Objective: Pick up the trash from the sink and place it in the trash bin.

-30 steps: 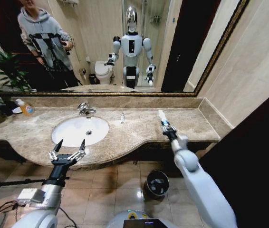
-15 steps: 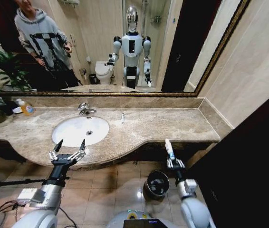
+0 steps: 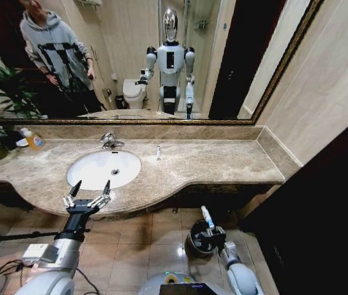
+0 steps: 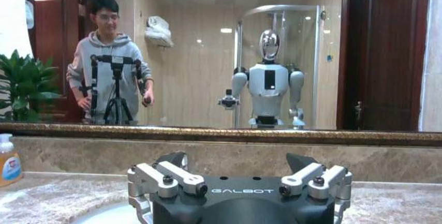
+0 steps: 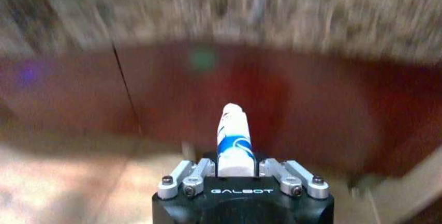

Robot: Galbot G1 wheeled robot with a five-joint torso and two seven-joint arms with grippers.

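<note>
A long beige-brown marble counter [image 3: 223, 161] is seen from above, with a wide mirror [image 3: 131, 61] along the wall behind it. The white oval sink [image 3: 104, 168] is set into the counter at about 8 to 9 o'clock from the middle of the head view, a chrome faucet [image 3: 109, 141] at its far rim. The bowl appears bare of trash. A soap bottle [image 3: 32, 139] is stood at 9 o'clock on the counter, and one small item [image 3: 158, 151], too small to identify, is stood just right of the faucet.

On the tiled floor, below the counter's front edge at 5 o'clock, the small dark bin [image 3: 197, 238] is placed, within the right arm's reach.

The left gripper [image 3: 88, 192] is held level at the counter's front edge, at 7 o'clock, just before the sink, its fingers spread wide and holding nothing; it seems kept ready there for any further pick.

The right gripper [image 3: 209, 233] is lowered beside the bin's rim, closed on a white tube [image 3: 206, 217] with a blue label. The tube is gripped at its base and pointed up and away, so it is judged to be carried for release over the bin's mouth. In the right wrist view the tube [image 5: 232, 141] is seen clamped between the fingers [image 5: 280, 171].
</note>
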